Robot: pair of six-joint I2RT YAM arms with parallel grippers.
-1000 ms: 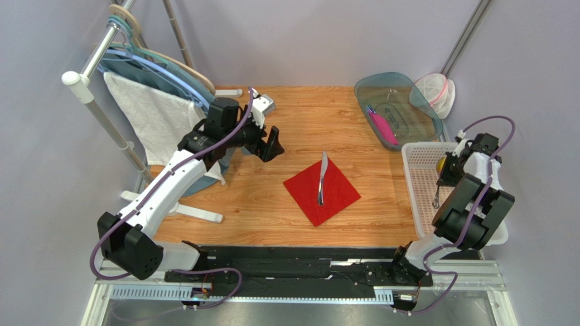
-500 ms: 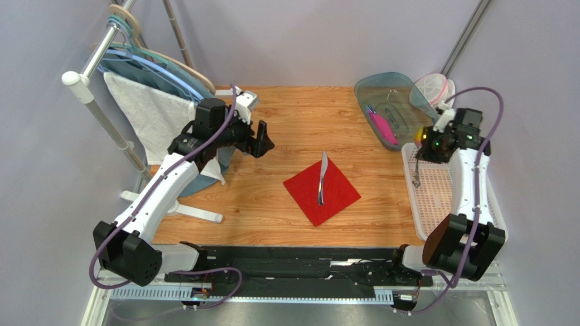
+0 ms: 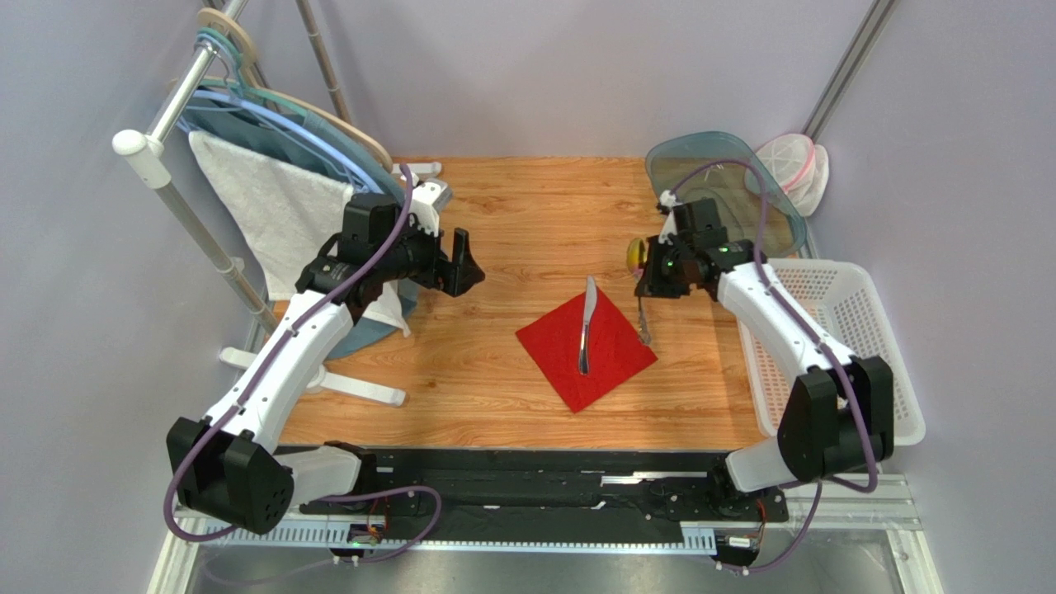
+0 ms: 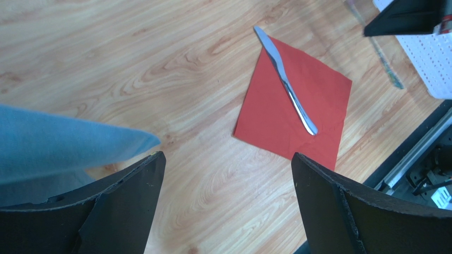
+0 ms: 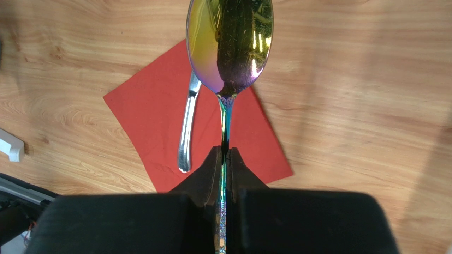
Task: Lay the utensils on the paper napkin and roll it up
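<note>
The red paper napkin [image 3: 585, 353] lies as a diamond on the wooden table, with a silver knife [image 3: 586, 324] lengthwise on it. My right gripper [image 3: 655, 275] hovers just past the napkin's right corner, shut on the thin handle of an iridescent spoon [image 3: 643, 324]. From the right wrist, the spoon's bowl [image 5: 229, 39] juts ahead of the gripper [image 5: 223, 151], above the napkin [image 5: 154, 111] and knife [image 5: 187, 127]. My left gripper [image 3: 461, 260] hangs wide open and empty, well left of the napkin. Its wrist view shows the gripper [image 4: 228, 156], napkin [image 4: 265, 121] and knife [image 4: 285, 79].
A white perforated basket [image 3: 868, 297] stands at the right edge. Behind it sits a teal tub [image 3: 719, 186] with a pink item inside. At the back left, a rack carries a white towel [image 3: 279, 210] and blue cloth [image 4: 63, 148].
My right arm has swung left from the white basket to beside the napkin, carrying the spoon. The left gripper has drawn back to the left, away from the napkin.
</note>
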